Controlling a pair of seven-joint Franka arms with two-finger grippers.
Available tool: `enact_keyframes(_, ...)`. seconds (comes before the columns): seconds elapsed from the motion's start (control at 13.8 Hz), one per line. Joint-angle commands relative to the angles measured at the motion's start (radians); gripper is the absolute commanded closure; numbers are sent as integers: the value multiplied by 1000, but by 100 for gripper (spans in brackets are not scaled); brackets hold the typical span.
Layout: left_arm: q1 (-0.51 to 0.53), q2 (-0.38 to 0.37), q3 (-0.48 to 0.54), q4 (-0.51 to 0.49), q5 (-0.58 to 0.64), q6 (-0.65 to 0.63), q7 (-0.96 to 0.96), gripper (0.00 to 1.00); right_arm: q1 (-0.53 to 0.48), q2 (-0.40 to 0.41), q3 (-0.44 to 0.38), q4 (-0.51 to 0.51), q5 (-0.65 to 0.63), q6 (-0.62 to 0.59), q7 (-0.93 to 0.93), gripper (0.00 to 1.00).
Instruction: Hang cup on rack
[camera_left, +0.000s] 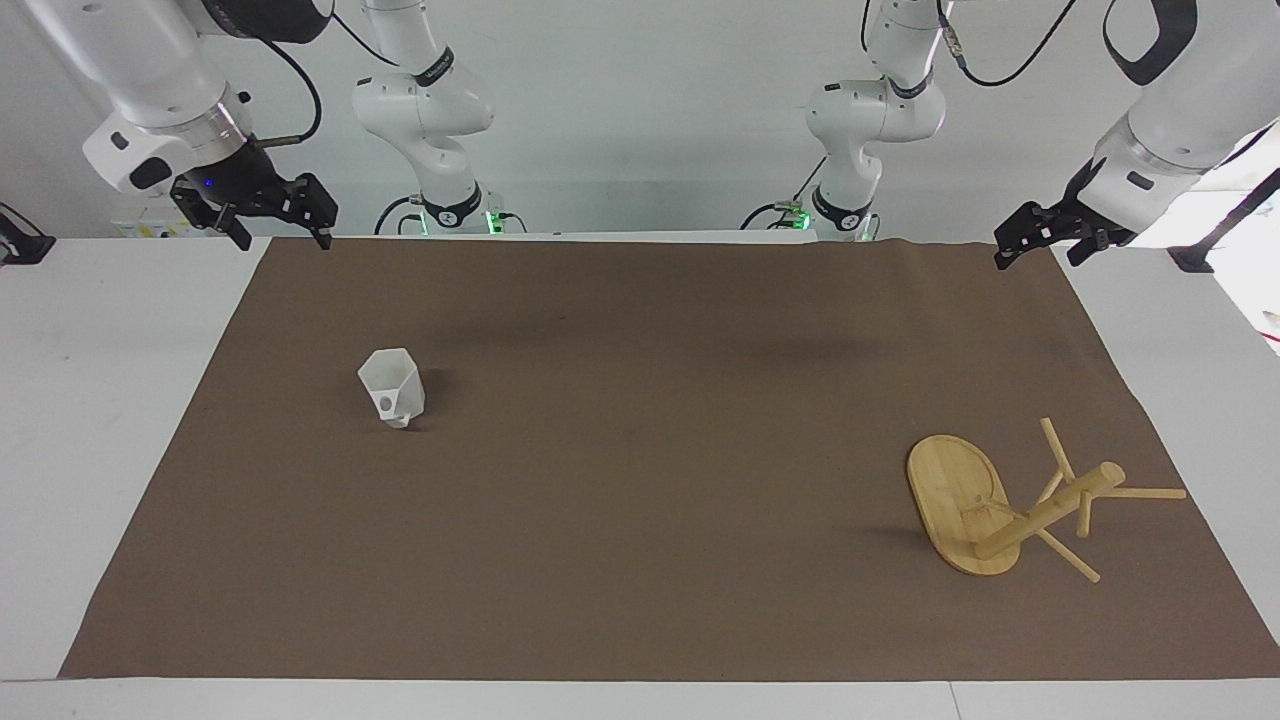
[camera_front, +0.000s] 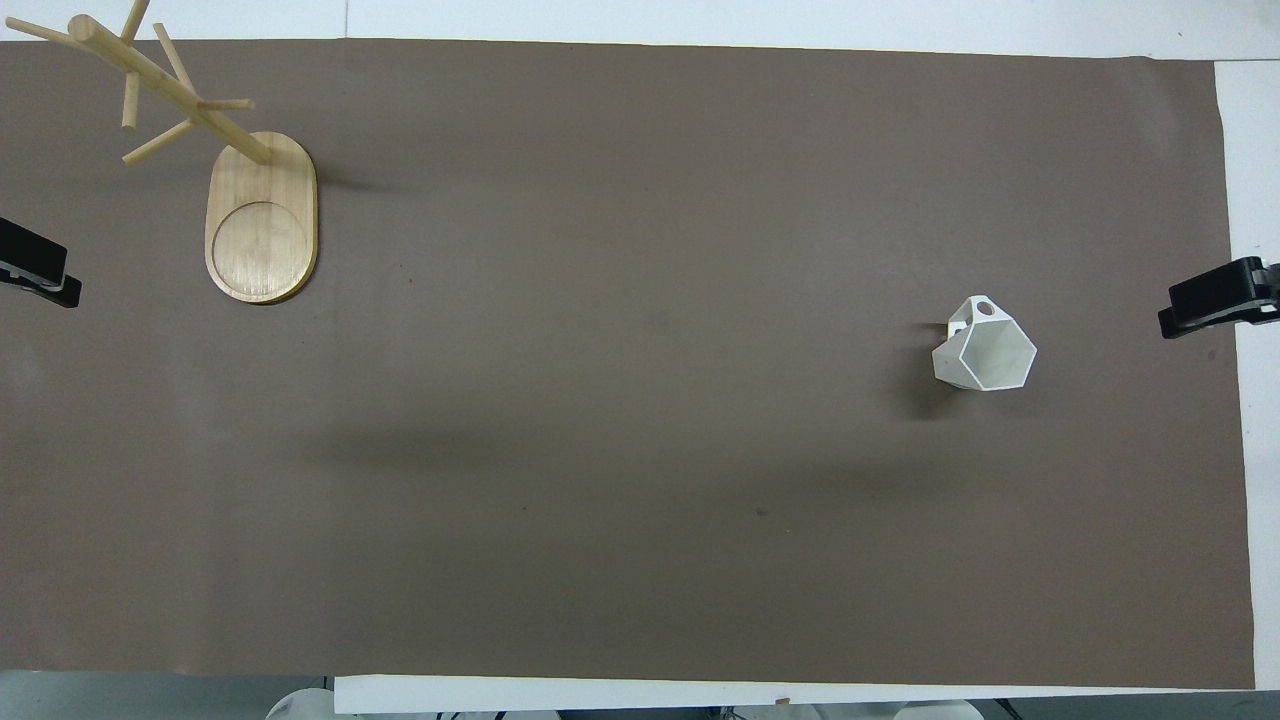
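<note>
The white faceted cup (camera_left: 392, 388) stands upright on the brown mat toward the right arm's end, its boxy handle on the side away from the robots; it also shows in the overhead view (camera_front: 985, 345). The bamboo rack (camera_left: 1040, 515) stands upright on its oval base (camera_front: 262, 225) toward the left arm's end, farther from the robots than the cup. My right gripper (camera_left: 281, 238) hangs open and empty over the mat's right end. My left gripper (camera_left: 1037, 258) hangs open and empty over the mat's left end. Both arms wait apart from the cup and the rack.
The brown mat (camera_left: 640, 560) covers most of the white table (camera_left: 90, 420). Bare white table margins lie at both ends. The arm bases stand along the table's edge at the robots' end.
</note>
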Motion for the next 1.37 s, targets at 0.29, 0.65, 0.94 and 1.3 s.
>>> enact_keyframes(0.29, 0, -33, -2, -41, 17, 21, -8, 0, -16, -14, 4, -23, 0, 11, -2, 0)
enact_keyframes(0.65, 0, -33, -2, -43, 17, 21, -8, 0, -115, -12, -1, -49, 95, 69, -516, 0)
enact_keyframes(0.94, 0, -33, -2, -41, 17, 21, -8, 0, -348, 136, -2, -24, 331, 102, -1126, 0)
enact_keyframes(1.3, 0, -33, -2, -43, 18, 21, -8, 0, -592, 478, 9, 25, 702, -6, -1749, 0)
